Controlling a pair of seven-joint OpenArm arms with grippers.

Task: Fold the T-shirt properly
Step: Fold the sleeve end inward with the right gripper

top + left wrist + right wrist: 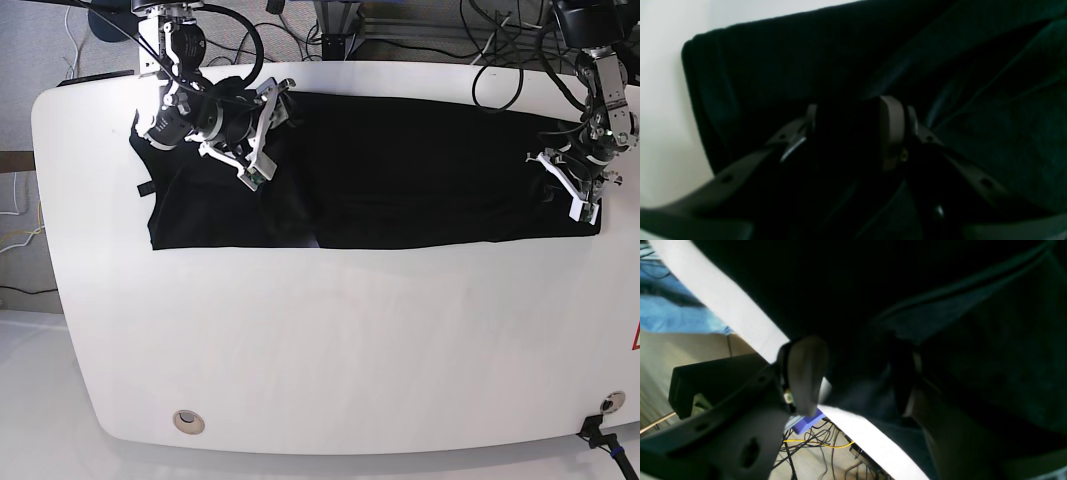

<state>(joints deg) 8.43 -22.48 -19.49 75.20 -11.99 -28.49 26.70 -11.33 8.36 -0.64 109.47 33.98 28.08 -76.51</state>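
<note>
The black T-shirt (420, 170) lies spread in a long band across the far half of the white table (300, 330). My right gripper (272, 135) hovers over its left part, open, with its fingers wide apart. In the right wrist view the right gripper (857, 380) straddles loose folds of the T-shirt (973, 356) at the table's edge. My left gripper (562, 187) sits at the shirt's right end. The left wrist view shows the left gripper (853, 133) part open above the T-shirt (773, 66). No print or tag shows.
The table's far edge (723, 296) runs right beside the right gripper, with cables (813, 440) and a blue block (806, 421) on the floor below. A round grommet (186, 421) sits near the front left corner. More cables (500, 40) hang behind the table.
</note>
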